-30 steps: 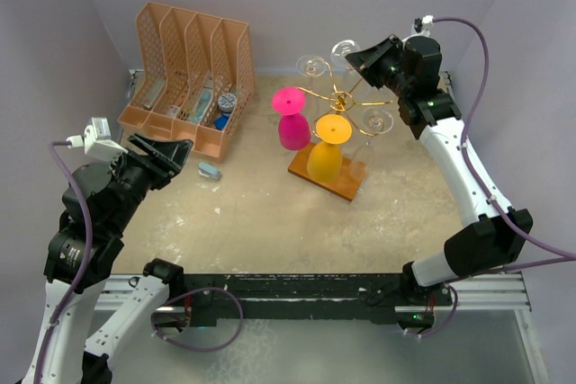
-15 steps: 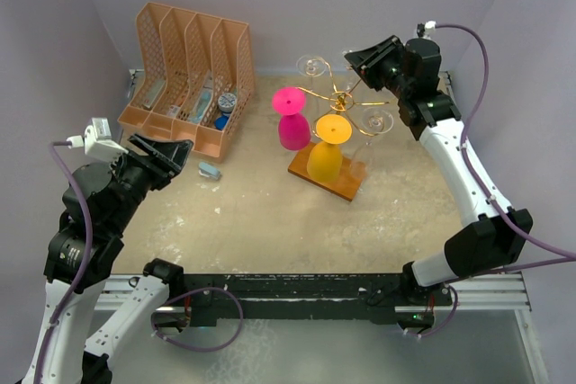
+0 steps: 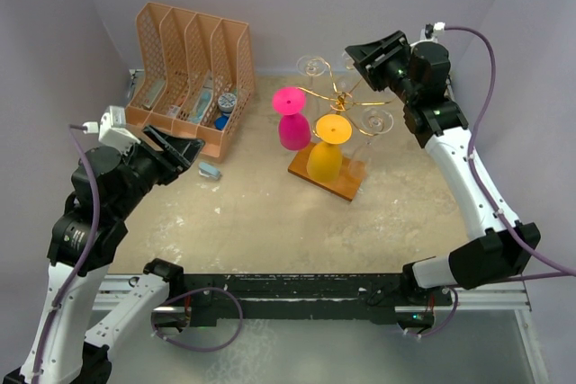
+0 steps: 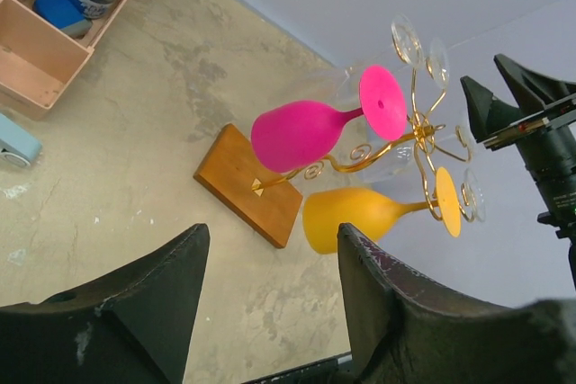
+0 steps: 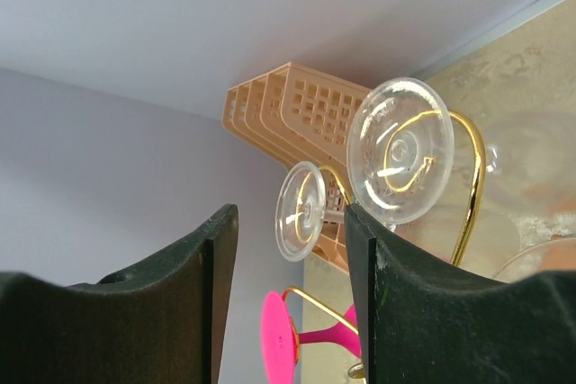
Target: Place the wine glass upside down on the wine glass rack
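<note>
Pale lilac walls close in a mottled beige worktop (image 3: 270,231), with an orange file organizer (image 3: 184,65) at the back left. The wine glass rack (image 3: 340,96) stands toward the back centre on its wooden base (image 3: 349,188). A pink glass (image 3: 292,125) and an orange glass (image 3: 325,157) hang bowl-down from its gold curls. The right arm (image 3: 454,155) reaches to the top of the rack, and its jaws stand well apart with nothing between them. Just beyond them a clear wine glass (image 5: 400,150) hangs foot-up, its stem cradled in a gold curl. The placing step therefore looks finished, and this seems to be the release. The next move, I judge, calls for drawing the right jaws straight back without brushing that foot or the neighbouring clear glass (image 5: 301,209). The left arm (image 3: 94,209) hovers well apart at the left, its jaws wide and empty.
</note>
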Robot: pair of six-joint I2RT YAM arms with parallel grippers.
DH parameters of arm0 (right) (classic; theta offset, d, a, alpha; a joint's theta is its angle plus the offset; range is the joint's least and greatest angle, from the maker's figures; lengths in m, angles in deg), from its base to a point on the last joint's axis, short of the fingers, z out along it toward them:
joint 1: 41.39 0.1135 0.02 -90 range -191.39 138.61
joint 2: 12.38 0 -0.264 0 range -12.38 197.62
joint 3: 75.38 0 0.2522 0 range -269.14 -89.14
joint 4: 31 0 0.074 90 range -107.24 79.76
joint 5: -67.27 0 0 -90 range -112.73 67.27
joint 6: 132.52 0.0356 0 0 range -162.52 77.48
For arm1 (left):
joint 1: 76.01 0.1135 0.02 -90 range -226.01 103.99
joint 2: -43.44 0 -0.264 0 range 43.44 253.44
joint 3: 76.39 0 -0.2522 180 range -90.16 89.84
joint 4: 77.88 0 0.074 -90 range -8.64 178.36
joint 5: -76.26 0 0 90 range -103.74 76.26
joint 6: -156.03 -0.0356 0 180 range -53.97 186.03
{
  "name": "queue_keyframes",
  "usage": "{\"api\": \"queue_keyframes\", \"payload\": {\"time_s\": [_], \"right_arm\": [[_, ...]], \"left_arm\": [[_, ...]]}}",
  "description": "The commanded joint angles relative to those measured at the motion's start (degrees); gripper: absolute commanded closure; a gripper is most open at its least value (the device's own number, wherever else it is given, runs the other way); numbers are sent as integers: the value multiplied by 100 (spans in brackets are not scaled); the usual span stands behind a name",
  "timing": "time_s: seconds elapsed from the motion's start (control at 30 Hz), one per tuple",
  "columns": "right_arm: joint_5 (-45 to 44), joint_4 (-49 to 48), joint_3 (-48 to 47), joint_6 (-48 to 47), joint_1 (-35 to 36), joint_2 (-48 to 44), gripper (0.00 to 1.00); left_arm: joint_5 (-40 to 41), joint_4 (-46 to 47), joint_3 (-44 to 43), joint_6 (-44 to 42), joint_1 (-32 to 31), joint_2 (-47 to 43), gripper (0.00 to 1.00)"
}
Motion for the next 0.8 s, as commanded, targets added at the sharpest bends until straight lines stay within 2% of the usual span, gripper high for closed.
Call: {"api": "queue_keyframes", "payload": {"time_s": [0.0, 0.27, 0.43, 0.77], "right_arm": [[150, -376, -108, 57, -13, -194, 47], [459, -651, -18, -318, -16, -377, 47], [505, -1113, 204, -1244, -16, -1007, 46], [-1504, -772, 1519, -3048, -16, -3244, 40]], "left_arm": [[-248, 7, -171, -140, -3, 56, 43], [70, -8, -98, -61, -3, 11, 39], [-48, 110, -211, -996, 1, -76, 37], [509, 50, -371, -1809, -2, -222, 34]]}}
